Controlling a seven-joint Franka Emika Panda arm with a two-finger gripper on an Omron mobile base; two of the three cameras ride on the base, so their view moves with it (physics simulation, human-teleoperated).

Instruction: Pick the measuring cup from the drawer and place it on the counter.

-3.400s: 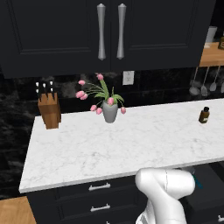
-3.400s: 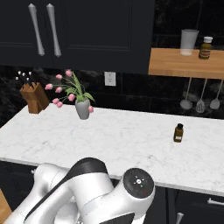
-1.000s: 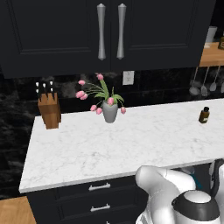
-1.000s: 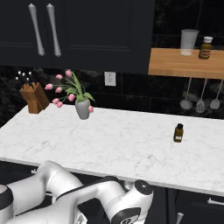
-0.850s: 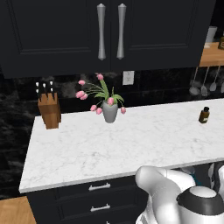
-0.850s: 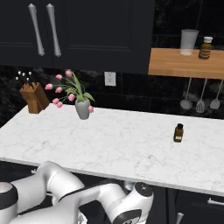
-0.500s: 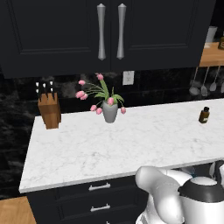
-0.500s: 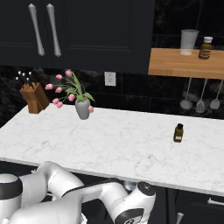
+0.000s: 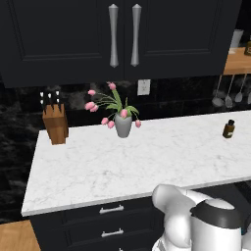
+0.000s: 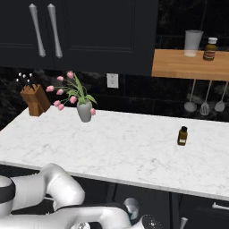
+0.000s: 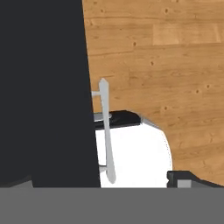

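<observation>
The white marble counter runs above black cabinet fronts. Just below its front edge in the right base view, a small grey metal cup, possibly the measuring cup, stands in a dark drawer opening and is partly hidden by my arm. My arm is folded low in front of the cabinets. In the hand view my gripper points down along a black cabinet front with a silver handle. Its dark fingertips sit far apart at the bottom corners, with nothing held.
On the counter stand a knife block, a grey vase of pink tulips and a small brown bottle. A wooden shelf carries a glass and a bottle, with utensils hung under it. Closed drawers sit below left, above the wooden floor.
My arm has folded further down and right; its dark-ringed joint now shows low in the left base view. The counter and everything on it have stayed put.
</observation>
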